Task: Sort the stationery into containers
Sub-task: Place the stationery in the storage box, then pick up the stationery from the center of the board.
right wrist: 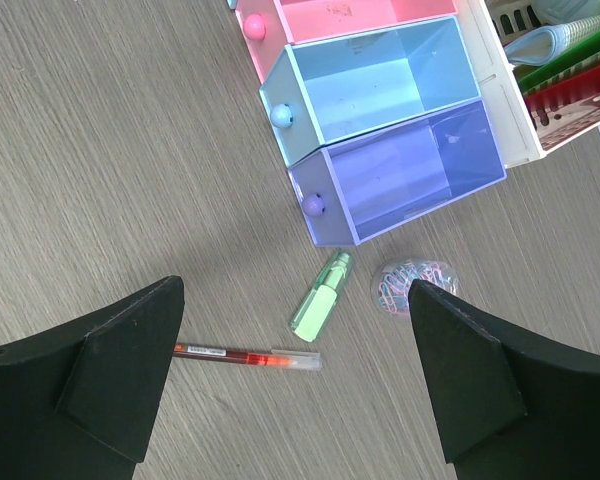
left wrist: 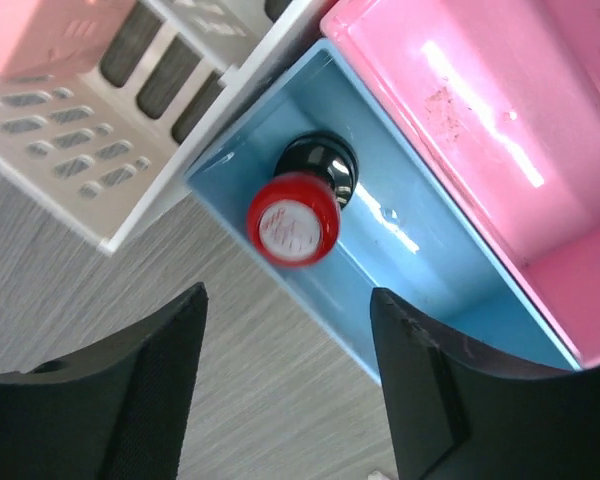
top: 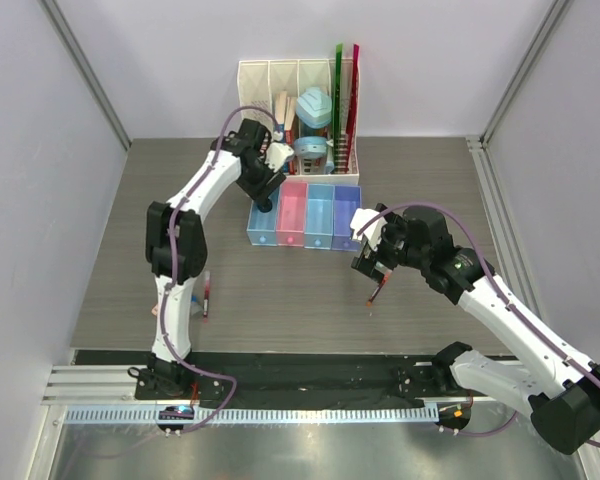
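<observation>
The four joined bins stand in a row: blue (top: 262, 226), pink (top: 292, 214), light blue (top: 320, 215), purple (top: 346, 214). My left gripper (top: 267, 200) is open and empty over the blue bin (left wrist: 420, 260); a red-capped cylinder (left wrist: 294, 218) lies inside it, apart from the fingers. My right gripper (right wrist: 295, 390) is open and empty above a dark-red pen (right wrist: 245, 356), a stubby green piece (right wrist: 320, 297) and a clear lilac disc of paper clips (right wrist: 413, 285), all on the table to the right of the purple bin (right wrist: 410, 175). The pen also shows in the top view (top: 377, 294).
The white slotted rack (top: 300, 110) with rulers and teal items stands right behind the bins. Another dark-red pen (top: 206, 293) lies on the table beside the left arm's lower link. The light blue bin (right wrist: 380, 80) and the pink bin (left wrist: 480, 130) hold nothing that shows.
</observation>
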Tool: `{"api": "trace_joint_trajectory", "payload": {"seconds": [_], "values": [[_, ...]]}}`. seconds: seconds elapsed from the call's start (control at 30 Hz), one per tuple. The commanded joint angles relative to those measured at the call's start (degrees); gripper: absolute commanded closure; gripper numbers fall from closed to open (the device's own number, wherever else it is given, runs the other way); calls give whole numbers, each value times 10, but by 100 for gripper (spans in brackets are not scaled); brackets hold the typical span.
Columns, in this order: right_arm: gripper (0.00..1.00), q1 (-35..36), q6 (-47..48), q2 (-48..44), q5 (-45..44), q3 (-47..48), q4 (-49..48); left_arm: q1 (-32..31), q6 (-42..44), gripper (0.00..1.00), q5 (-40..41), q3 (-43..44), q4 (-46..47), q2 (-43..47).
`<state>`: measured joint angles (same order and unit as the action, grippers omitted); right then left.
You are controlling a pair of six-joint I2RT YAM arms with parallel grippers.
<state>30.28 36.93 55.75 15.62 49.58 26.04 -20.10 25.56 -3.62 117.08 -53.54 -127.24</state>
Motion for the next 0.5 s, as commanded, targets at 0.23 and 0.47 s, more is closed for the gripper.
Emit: {"api": "trace_joint_trajectory", "payload": {"seconds": [0.23,0.47], "values": [[0,-1,8,-29,-3,-7,-9,96,-18,9,-54,-221,-9,260],[0,-1,6,-41,0,-9,-5,180,-26,9,-73,-448,-29,339]]}}
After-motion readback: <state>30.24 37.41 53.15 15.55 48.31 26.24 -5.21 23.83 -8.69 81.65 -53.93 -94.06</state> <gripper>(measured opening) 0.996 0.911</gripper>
